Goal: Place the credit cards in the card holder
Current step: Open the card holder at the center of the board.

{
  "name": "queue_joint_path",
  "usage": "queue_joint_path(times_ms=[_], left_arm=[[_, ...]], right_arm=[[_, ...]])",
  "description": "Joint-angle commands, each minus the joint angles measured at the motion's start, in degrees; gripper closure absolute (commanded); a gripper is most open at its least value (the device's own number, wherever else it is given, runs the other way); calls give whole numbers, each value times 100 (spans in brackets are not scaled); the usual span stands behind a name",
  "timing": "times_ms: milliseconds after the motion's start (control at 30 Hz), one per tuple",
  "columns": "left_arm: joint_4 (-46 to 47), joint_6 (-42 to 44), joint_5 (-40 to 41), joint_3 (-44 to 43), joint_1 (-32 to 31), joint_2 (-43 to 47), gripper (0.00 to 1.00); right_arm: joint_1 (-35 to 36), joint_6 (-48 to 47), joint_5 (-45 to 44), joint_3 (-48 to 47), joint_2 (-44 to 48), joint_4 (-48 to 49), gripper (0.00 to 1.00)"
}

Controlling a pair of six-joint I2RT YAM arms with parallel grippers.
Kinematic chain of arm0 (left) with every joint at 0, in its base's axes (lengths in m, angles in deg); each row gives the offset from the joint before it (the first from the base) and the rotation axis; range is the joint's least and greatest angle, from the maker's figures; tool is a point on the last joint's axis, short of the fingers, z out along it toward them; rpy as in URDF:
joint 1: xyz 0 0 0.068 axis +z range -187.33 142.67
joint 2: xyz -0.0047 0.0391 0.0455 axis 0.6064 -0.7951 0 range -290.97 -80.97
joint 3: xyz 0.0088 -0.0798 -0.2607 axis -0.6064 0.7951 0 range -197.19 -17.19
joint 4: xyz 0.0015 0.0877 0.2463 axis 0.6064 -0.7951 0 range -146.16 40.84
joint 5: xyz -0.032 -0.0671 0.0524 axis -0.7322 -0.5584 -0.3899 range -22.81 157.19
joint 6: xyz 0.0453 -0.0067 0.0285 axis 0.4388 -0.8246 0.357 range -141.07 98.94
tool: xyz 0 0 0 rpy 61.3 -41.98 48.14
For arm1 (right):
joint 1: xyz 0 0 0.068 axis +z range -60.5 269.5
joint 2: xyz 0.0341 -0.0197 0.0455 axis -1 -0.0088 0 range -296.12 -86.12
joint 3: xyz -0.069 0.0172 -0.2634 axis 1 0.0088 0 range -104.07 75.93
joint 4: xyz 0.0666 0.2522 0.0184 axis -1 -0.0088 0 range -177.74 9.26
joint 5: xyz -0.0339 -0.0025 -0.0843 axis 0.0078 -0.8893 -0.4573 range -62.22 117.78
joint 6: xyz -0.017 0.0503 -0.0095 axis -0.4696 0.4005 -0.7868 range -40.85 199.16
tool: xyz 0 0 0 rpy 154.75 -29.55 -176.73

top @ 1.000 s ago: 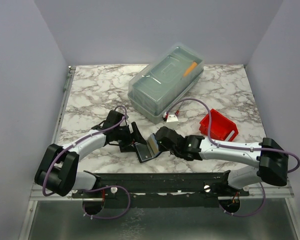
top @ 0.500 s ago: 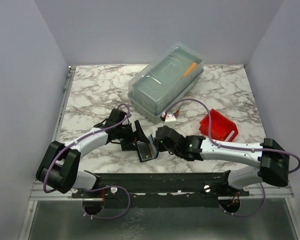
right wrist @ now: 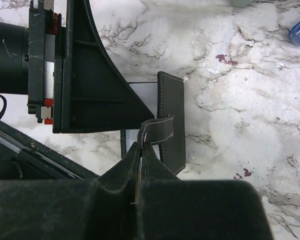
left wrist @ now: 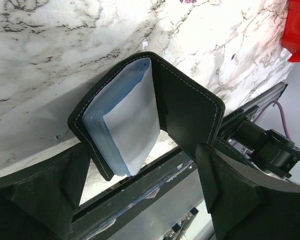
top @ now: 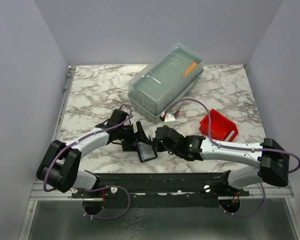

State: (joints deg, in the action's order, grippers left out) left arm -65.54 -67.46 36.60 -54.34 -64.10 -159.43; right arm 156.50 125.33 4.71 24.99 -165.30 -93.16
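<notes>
Status: the holder (left wrist: pixel 185 107) stands open at lower centre of the top view, with a pale stack of plastic sleeves lying on one leaf. No loose cards show, so closing appears to be what is left. The left gripper (top: pixel 136 136) is spread and empty. The right gripper (right wrist: pixel 142 146) pinches the holder's flap. The table (top: pixel 90 100) is marble, enclosed by plain grey walls.

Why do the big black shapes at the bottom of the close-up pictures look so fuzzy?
Left wrist view: the left claw has fingers too near the lens, so they blur, while the card holder looks sharp. Right wrist view: the right claw is fuzzy the same way, the marble table crisp. Top view: no such blur.
</notes>
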Motion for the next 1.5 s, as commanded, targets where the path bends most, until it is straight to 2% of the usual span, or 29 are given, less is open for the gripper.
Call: queue_joint_path(times_ms=[0,133,233,267,333,433,567,867,1467], left_arm=[[90,60,-20,-120,-48,-1,11],[82,44,-9,-125,-45,94,21],[82,7,-27,-173,-48,141,39],[81,0,-61,-203,-48,130,40],[74,-20,-122,-269,-48,137,38],[79,-36,-245,-384,-48,151,25],[87,-67,-321,-464,-49,127,24],[514,-343,-688,-363,-58,-10,51],[601,-378,-686,-266,-222,-160,67]], right_arm=[[-12,-20,29,-80,-55,102,100],[-32,286,-200,18,-16,-152,99],[-100,543,-290,254,113,-336,99],[-143,630,-277,349,179,-347,99],[-238,781,-170,632,368,-238,99],[-457,1028,102,1102,665,43,99],[-590,1325,162,1458,855,27,99],[-723,1582,232,1762,671,38,99],[-759,1518,262,1745,626,74,99]])
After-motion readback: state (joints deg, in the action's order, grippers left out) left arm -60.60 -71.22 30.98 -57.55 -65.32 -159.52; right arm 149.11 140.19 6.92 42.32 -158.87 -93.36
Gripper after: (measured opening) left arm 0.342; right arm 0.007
